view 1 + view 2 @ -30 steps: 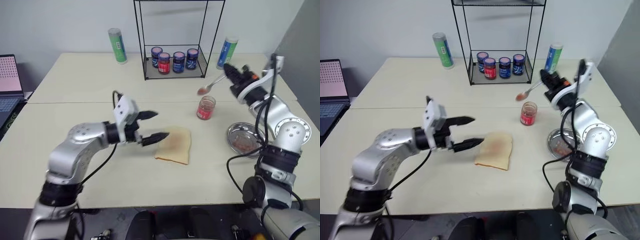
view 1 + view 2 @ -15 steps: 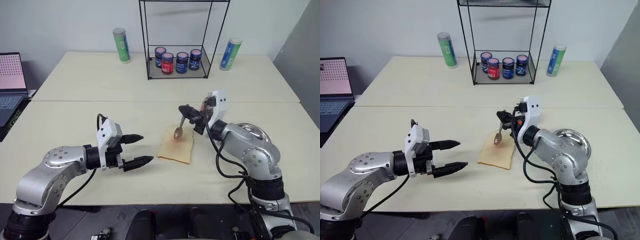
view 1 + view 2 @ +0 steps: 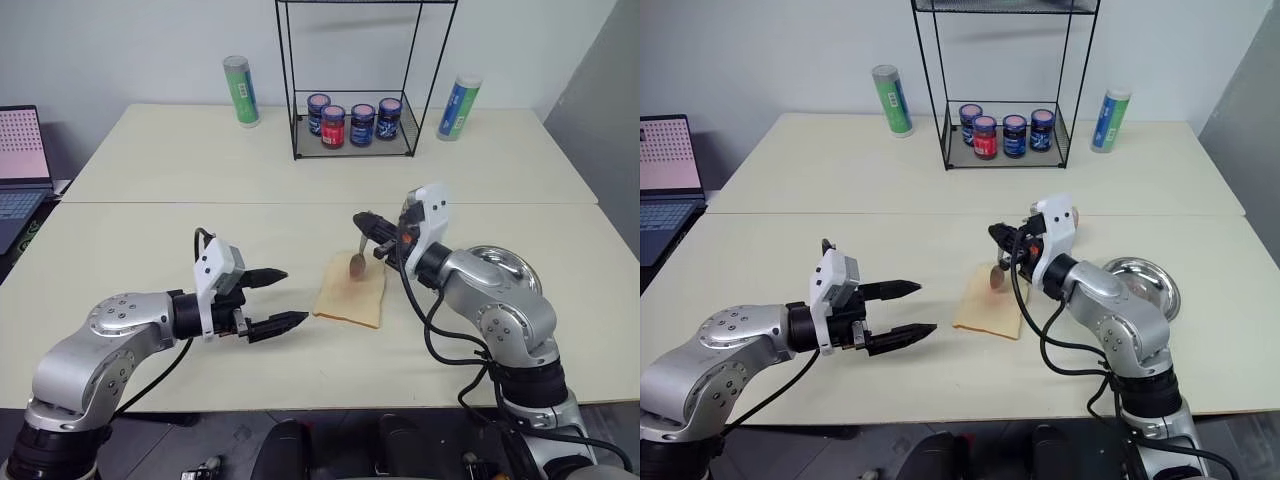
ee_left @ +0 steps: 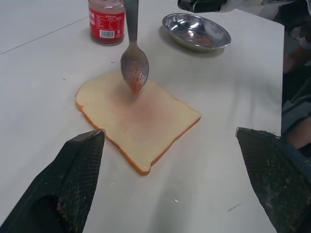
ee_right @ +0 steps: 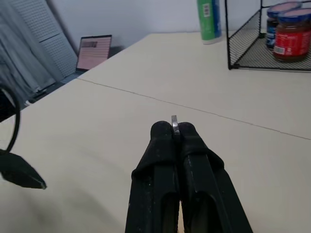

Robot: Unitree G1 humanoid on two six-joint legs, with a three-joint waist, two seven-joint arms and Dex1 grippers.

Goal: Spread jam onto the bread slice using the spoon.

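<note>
The bread slice [image 3: 350, 296] lies flat on the table's middle, a faint reddish smear on its centre. My right gripper [image 3: 362, 221] is shut on the spoon's handle [image 5: 174, 120], hovering over the slice's far edge. The spoon [image 4: 134, 67] hangs bowl down, its tip, with red jam on it, at the bread's surface near the far edge. The jam jar [image 4: 107, 20] stands just behind the bread, largely hidden by my right arm in the eye views. My left gripper [image 3: 295, 296] is open with nothing between its fingers [image 4: 73, 184], a short way left of the slice.
A round metal dish [image 3: 1145, 278] sits right of the bread, behind my right arm. At the back stands a wire rack [image 3: 350, 120] with several lidded jars, flanked by a green can [image 3: 238, 90] and a blue-green can [image 3: 458, 105]. A laptop [image 3: 20, 150] is at far left.
My right gripper carried the spoon from above the jar leftward and down onto the bread. My left gripper drew back a little from the slice's edge. The camera view also shifted.
</note>
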